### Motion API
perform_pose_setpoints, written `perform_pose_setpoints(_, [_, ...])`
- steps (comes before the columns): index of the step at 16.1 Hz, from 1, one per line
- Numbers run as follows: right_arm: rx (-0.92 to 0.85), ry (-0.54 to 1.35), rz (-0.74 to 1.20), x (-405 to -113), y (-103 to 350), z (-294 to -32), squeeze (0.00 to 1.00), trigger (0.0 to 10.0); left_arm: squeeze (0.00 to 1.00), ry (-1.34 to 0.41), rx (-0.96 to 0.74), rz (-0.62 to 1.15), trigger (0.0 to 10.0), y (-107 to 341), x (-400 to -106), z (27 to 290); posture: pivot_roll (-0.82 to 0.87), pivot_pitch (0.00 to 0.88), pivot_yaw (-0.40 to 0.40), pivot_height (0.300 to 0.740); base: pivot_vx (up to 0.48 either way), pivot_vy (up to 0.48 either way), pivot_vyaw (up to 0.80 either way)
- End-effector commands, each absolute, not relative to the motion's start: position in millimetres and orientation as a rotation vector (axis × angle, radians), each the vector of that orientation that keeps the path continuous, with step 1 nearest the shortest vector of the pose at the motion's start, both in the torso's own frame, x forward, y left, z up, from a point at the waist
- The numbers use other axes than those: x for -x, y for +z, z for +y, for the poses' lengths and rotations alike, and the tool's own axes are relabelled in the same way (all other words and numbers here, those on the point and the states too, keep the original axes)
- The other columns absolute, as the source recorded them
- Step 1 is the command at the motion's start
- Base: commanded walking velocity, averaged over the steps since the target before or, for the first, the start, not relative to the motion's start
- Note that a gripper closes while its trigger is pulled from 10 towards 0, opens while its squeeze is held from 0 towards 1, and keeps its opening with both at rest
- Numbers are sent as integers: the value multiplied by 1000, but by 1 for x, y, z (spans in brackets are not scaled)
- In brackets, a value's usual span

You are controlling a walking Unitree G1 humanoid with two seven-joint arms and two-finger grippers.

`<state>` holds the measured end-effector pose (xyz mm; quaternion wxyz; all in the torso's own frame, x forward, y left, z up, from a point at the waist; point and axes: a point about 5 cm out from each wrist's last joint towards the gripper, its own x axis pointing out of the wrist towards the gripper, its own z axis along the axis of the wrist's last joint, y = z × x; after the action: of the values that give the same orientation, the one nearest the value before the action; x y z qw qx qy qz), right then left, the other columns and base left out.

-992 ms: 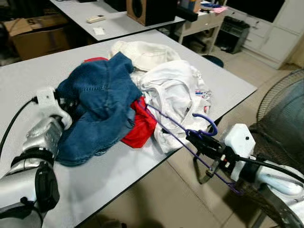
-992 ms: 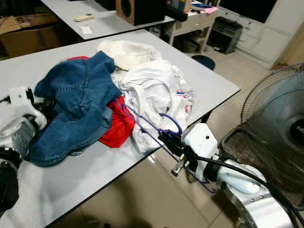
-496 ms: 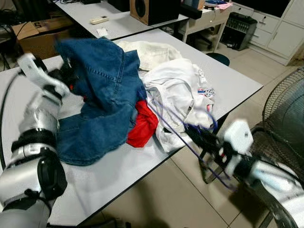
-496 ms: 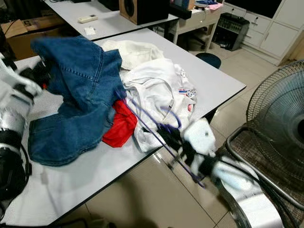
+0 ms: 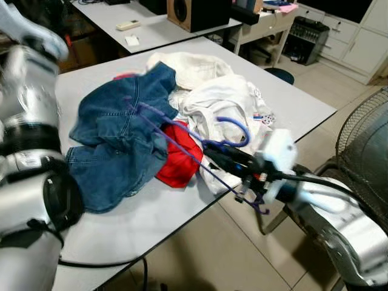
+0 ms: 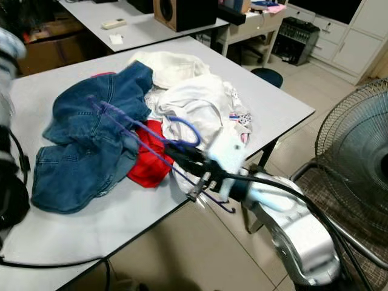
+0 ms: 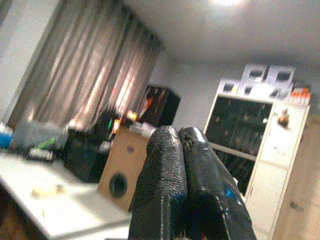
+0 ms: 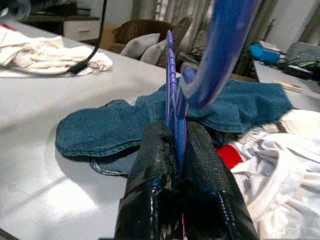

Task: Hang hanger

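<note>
Since the earlier frames the right claw (image 5: 213, 155) has swung in from beyond the worktop's edge to sit over the clothes, carrying the purple hanger (image 5: 182, 133) up and across the pile. The left arm has risen and let go: the blue jeans (image 5: 118, 142) it lifted a moment ago lie slumped back on the grey worktop (image 5: 297, 100), and the left claw (image 7: 185, 150) now points out into the room, its fingers pressed together on nothing.

The right claw is clamped on the hanger close under its hook, the thin purple bars pinched between the two pads, as the right wrist view shows (image 8: 175, 125). From that grip the hook (image 5: 233, 130) curls up and back just above the fingers, while one long arm of the hanger runs away ahead of the claw, out over the red garment (image 5: 176, 160) and the jeans; its other end trails back under the wrist. The long axis lies roughly level, in line with the fingers.

The hanger looks free of the white clothing (image 5: 221, 103) beside the claw; the left claw going back to the jeans is likely next.
</note>
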<state>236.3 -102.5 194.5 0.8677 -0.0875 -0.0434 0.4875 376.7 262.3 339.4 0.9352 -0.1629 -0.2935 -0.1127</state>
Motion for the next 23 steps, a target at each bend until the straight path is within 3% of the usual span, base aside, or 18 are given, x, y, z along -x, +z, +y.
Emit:
perform_pose_setpoints(1, [211, 1020, -77, -239, 192, -102, 0, 10000, 0, -245, 312, -650, 0, 356, -371, 263, -1, 0, -6, 740, 0, 0, 0])
perform_pose_setpoints(3, [217, 1010, -66, -241, 189, -102, 0, 10000, 0, -273, 171, -544, 0, 343, -372, 258, 7, 0, -8, 740, 0, 0, 0])
perform_pose_setpoints(5, [241, 945, -5, -242, 179, -110, 0, 10000, 0, -290, -46, -289, 0, 290, -376, 252, 5, 0, -2, 740, 0, 0, 0])
perform_pose_setpoints(9, [255, 841, 63, -231, 172, -130, 0, 10000, 0, -386, -135, -95, 0, 227, -360, 238, -4, 0, 9, 740, 0, 0, 0])
perform_pose_setpoints(10, [254, 759, 53, -230, 178, -142, 0, 10000, 0, -475, -225, -15, 0, 208, -348, 229, -8, 0, 12, 740, 0, 0, 0])
perform_pose_setpoints(13, [261, 674, 95, -224, 177, -161, 0, 10000, 0, -560, -200, 55, 0, 191, -334, 220, -14, 0, 16, 740, 0, 0, 0])
perform_pose_setpoints(14, [268, 670, 113, -220, 174, -164, 0, 10000, 0, -516, -243, 91, 2667, 184, -333, 224, -18, 0, 19, 740, 0, 0, 0])
perform_pose_setpoints(15, [269, 676, 123, -217, 172, -164, 0, 10000, 0, -405, -293, 111, 8196, 178, -335, 236, -20, 0, 21, 740, 0, 0, 0])
perform_pose_setpoints(16, [267, 681, 126, -216, 172, -164, 0, 10000, 0, -339, -290, 110, 10000, 177, -337, 243, -20, 0, 21, 740, 0, 0, 0])
perform_pose_setpoints(17, [256, 693, 123, -215, 172, -162, 0, 10000, 0, -192, -219, 92, 10000, 177, -342, 259, -21, 0, 24, 740, 0, 0, 0])
perform_pose_setpoints(19, [234, 712, 110, -214, 173, -157, 0, 10000, 0, -87, -24, 159, 10000, 162, -338, 281, -22, 0, 26, 740, 0, 0, 0])
perform_pose_setpoints(20, [227, 719, 107, -213, 173, -155, 0, 10000, 1000, -58, -10, 219, 10000, 150, -334, 289, -22, 0, 27, 740, 0, 0, 0])
perform_pose_setpoints(21, [226, 721, 106, -213, 173, -155, 0, 10000, 1000, -40, -11, 233, 10000, 147, -333, 291, -22, 0, 27, 740, 0, 0, 0])
perform_pose_setpoints(23, [213, 739, 98, -213, 174, -151, 0, 10000, 1000, 147, 186, 365, 10000, 120, -327, 308, -17, 0, 20, 740, 0, 0, 0])
